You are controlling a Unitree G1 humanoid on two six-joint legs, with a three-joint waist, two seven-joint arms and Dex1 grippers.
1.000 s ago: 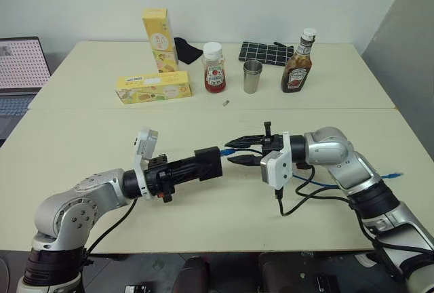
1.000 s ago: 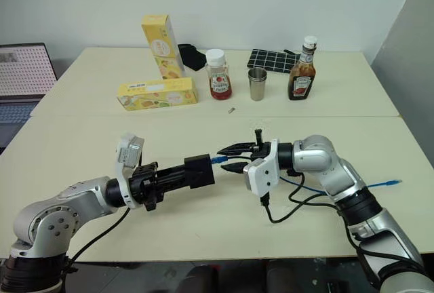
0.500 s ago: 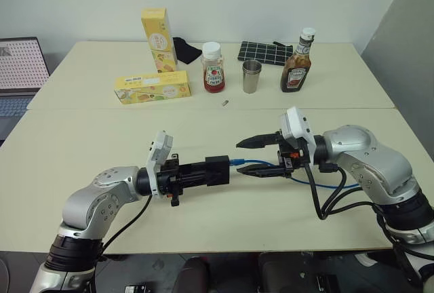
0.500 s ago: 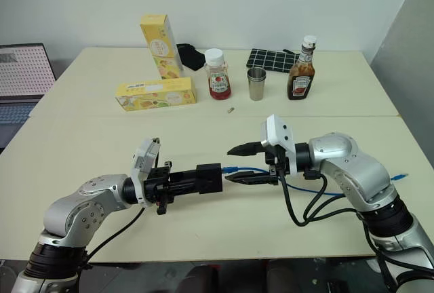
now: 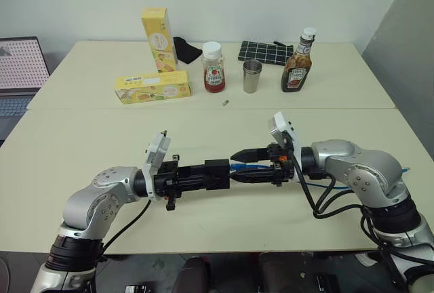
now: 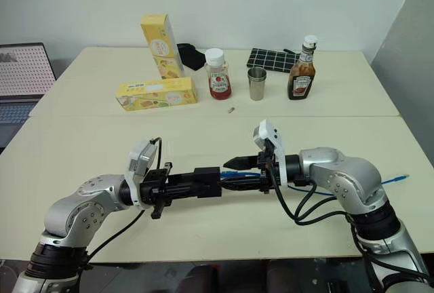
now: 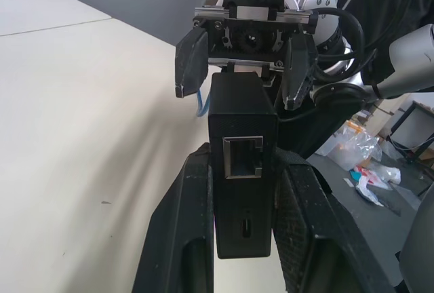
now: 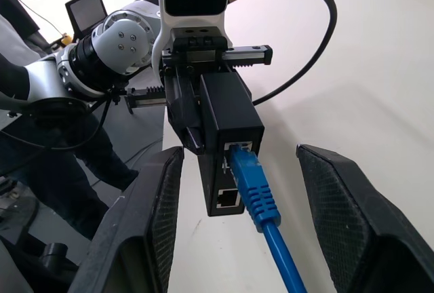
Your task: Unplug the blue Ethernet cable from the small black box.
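1 blue Ethernet cable plugged into small black box — 2nd port vacant.

Even, bright indoor light falls from above on the long cream matte table, with no glare on it. Soft, short shadows lie under both arms and beside the dark-brown sauce bottle with a white cap. Head views are sharp throughout. In the wrist views the background beyond the table is fairly sharp.
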